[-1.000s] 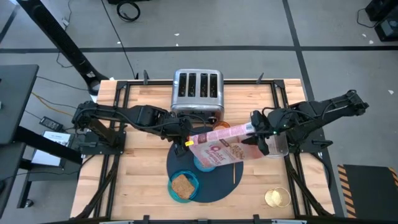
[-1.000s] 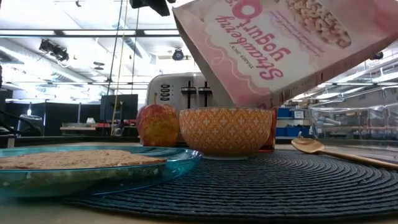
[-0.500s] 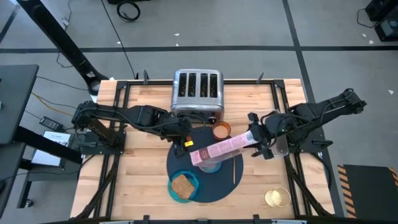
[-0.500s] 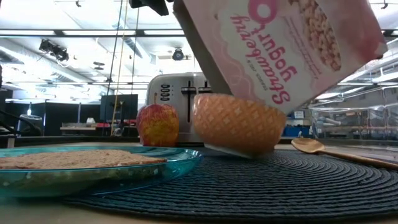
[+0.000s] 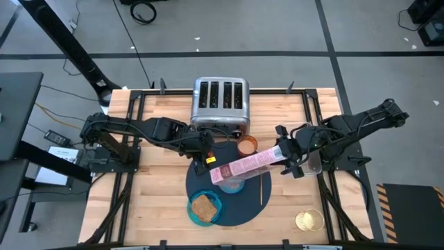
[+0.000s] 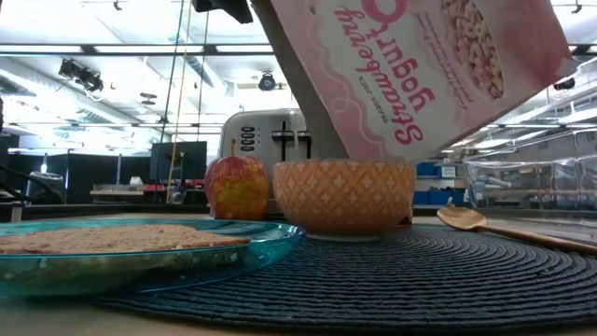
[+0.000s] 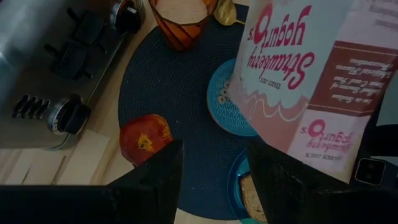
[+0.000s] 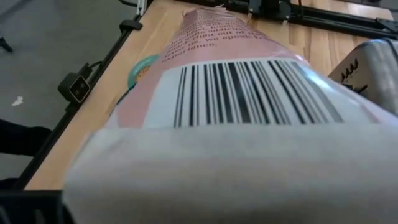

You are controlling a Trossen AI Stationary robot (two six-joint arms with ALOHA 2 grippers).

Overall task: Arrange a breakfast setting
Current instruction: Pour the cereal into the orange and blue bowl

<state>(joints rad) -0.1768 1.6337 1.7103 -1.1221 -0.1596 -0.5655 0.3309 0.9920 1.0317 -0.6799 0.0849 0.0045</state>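
Note:
My right gripper (image 5: 286, 157) is shut on the pink cereal box (image 5: 246, 165), which slants down over the small blue bowl (image 7: 231, 99) on the dark navy mat (image 5: 239, 205). In the low view the bowl's outside (image 6: 343, 196) is orange-patterned; whether the box touches it, I cannot tell. The teal plate (image 5: 215, 203) with the toast slice (image 5: 202, 207) lies on the mat's near left. The copper cup (image 5: 248, 146), the gold spoon (image 5: 261, 192) and the red-orange fruit (image 7: 146, 138) also sit on the mat. My left gripper (image 7: 211, 180) hovers open above the fruit. My right gripper holds the cereal box by its raised end (image 5: 276, 154), coming from the table's right and slanting down, along the box. The box lies on its narrow edge, lifted clear, its other end (image 5: 216, 173) lowest over the bowl. In the right wrist view the box hides the fingers.
The chrome toaster (image 5: 220, 104) stands at the table's far middle, just behind the mat. A clear container (image 5: 312, 161) sits under my right arm, and a round gold object (image 5: 309, 221) lies near the front right corner.
My right gripper has rolled about its own axis, turning the cereal box from its broad face up onto its narrow edge over the bowl. The bowl tipped for a moment and stands level again. My left gripper has kept still.

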